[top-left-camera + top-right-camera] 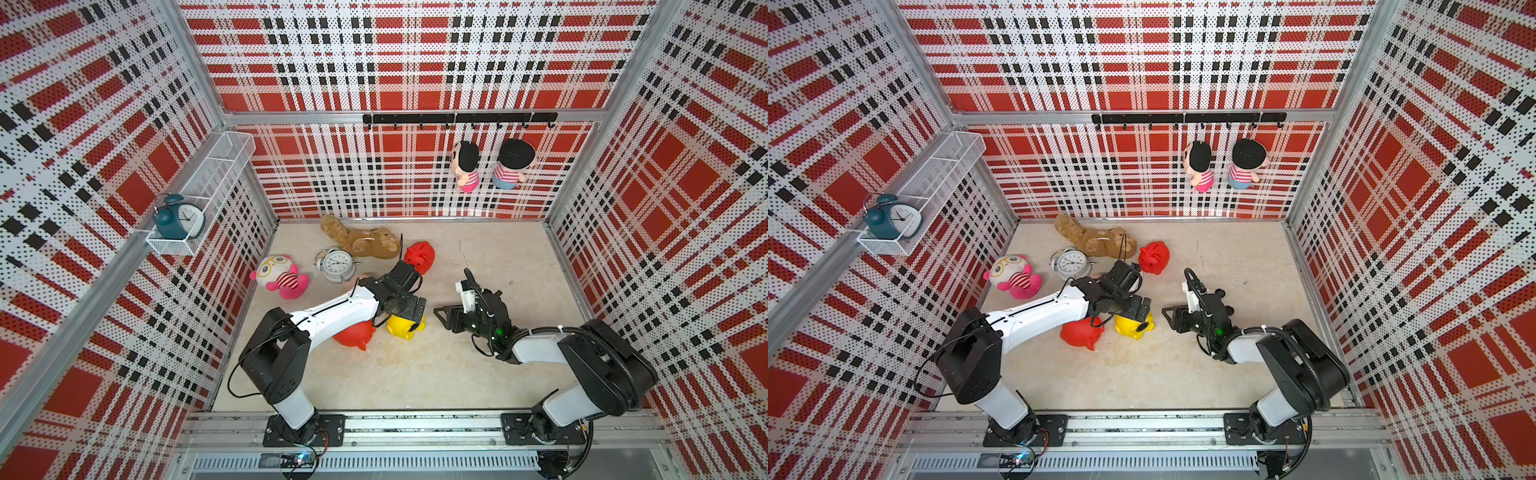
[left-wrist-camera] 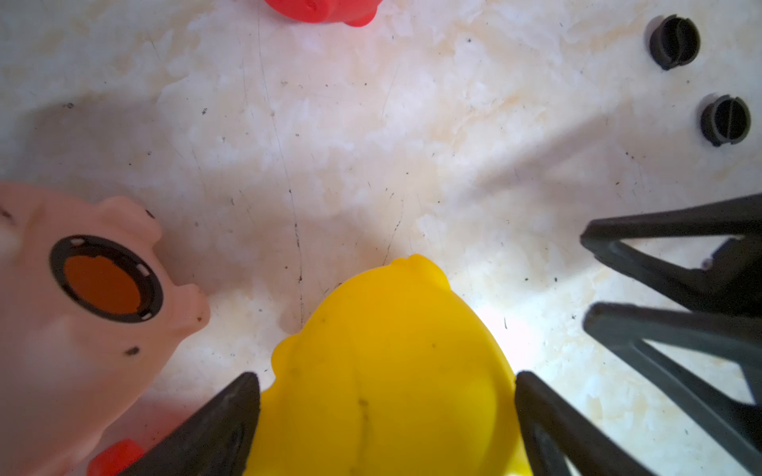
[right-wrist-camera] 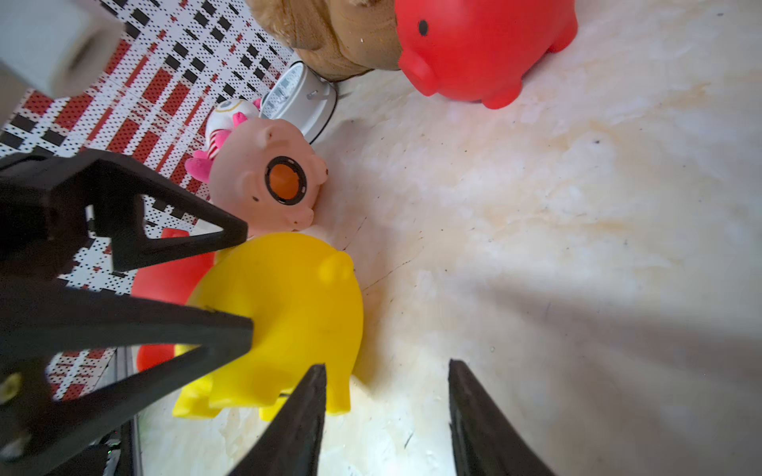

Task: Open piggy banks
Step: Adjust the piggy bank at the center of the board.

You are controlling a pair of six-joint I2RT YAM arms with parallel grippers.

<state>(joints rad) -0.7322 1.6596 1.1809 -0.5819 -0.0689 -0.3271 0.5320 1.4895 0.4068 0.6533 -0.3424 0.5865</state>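
My left gripper [image 1: 409,321] [image 2: 383,377] stands wide open astride the yellow piggy bank [image 1: 402,328] [image 2: 371,313], which rests on the floor; a finger lies close along each flank. The right gripper [image 1: 441,318] [image 3: 386,364] hovers just right of that pig, half open, with only bare floor between its fingers. A pale pink piggy bank [image 2: 82,321] [image 3: 255,165] lies on its side beyond the yellow one, its round belly hole unplugged. Two loose black plugs [image 2: 674,41] [image 2: 725,120] sit on the floor. One red piggy bank [image 1: 355,334] lies under the left arm, and another [image 1: 420,257] [image 3: 486,45] stands farther back.
A brown plush bear [image 1: 361,241], a silver alarm clock [image 1: 336,266] and a plush doll with glasses [image 1: 280,276] crowd the back left floor. A teal clock [image 1: 178,218] sits in the wall shelf. Two dolls [image 1: 465,166] [image 1: 511,164] hang on the back wall.
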